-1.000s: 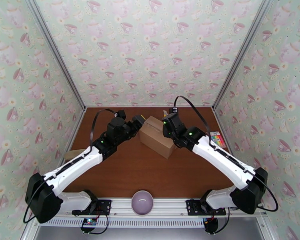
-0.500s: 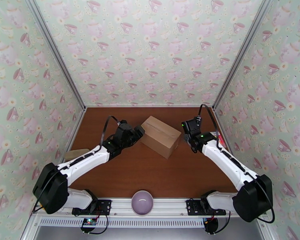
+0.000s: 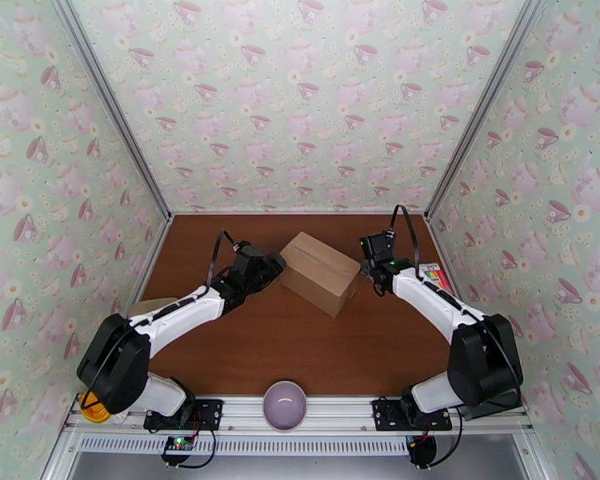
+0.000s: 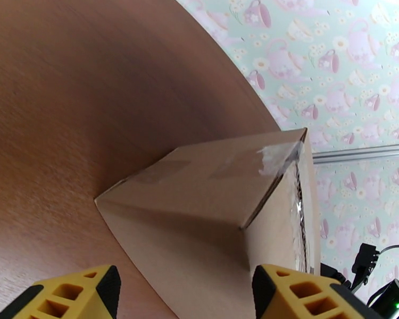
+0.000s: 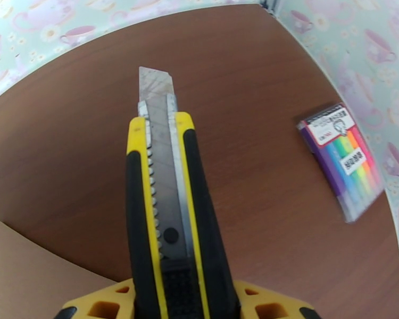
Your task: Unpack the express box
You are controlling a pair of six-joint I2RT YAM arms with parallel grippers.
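The express box [image 3: 320, 272] is a closed brown carton lying aslant mid-table, with clear tape along its top seam [image 4: 279, 155]. My left gripper [image 3: 273, 262] is low at the box's left end. In the left wrist view it is open [image 4: 183, 301], its yellow fingers [image 4: 66, 293] straddling the box's near corner [image 4: 199, 219], and the left finger is apart from the cardboard. To the right of the box, my right gripper [image 3: 372, 254] is shut on a yellow and black utility knife [image 5: 167, 208]. The blade is out and points away over bare table.
A pack of coloured markers [image 3: 434, 275] lies by the right wall, also in the right wrist view [image 5: 343, 160]. A flat tan piece [image 3: 144, 306] sits at the table's left edge. A purple bowl [image 3: 285, 404] rests on the front rail between the arm bases.
My right arm has drawn back from over the box's top to its right side, still holding the knife. The left arm has dropped lower and stretched flatter at the box's left end.
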